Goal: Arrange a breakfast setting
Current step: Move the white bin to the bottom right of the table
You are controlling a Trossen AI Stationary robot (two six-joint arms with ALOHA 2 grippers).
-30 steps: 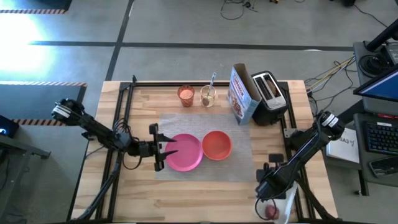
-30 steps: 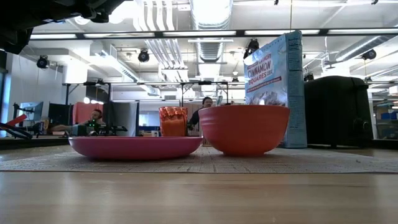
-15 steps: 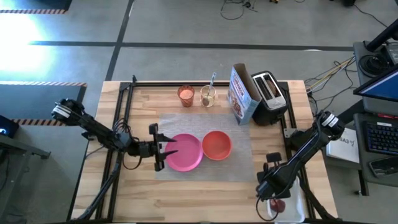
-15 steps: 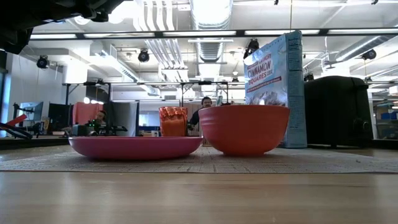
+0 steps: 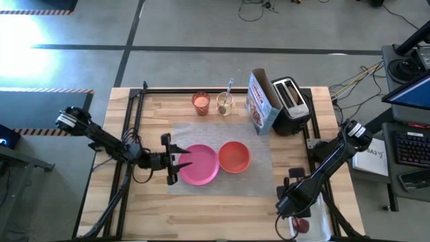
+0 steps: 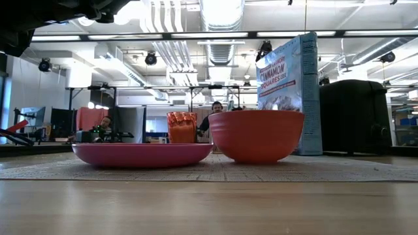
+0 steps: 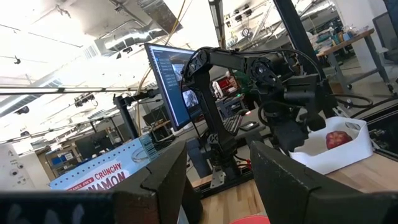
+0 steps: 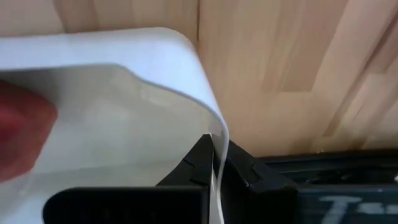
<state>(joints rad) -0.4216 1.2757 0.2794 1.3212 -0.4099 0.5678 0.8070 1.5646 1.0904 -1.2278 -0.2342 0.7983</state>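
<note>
The pink plate (image 5: pixel 199 165) and the orange-red bowl (image 5: pixel 234 156) rest side by side on the grey mat (image 5: pixel 259 180). The orange cup (image 5: pixel 201 102) stands behind the mat, next to a glass (image 5: pixel 224 104) holding the spoon (image 5: pixel 230 86). My left gripper (image 5: pixel 180 161) hovers open at the plate's left rim, holding nothing. At the near right corner my right gripper (image 5: pixel 289 212) is shut on a white tray (image 5: pixel 321 215). The red apple (image 5: pixel 300 224) lies in that tray. My right gripper pinches the white tray's thin wall (image 8: pixel 210 121) at its rim, near a rounded corner. One finger is inside the tray and one outside. The fingers come from above, pointing steeply down. In the left wrist view the tray (image 7: pixel 336 149) sits on the table.
A cereal box (image 5: pixel 259 101) and a black toaster (image 5: pixel 290 97) stand at the far right behind the mat. A black frame runs along the table's left and far edges. Bare wood lies in front of the mat, toward the near edge.
The apple and the white tray have shifted a little toward the table's right edge in my right gripper's hold. My left gripper has kept still.
</note>
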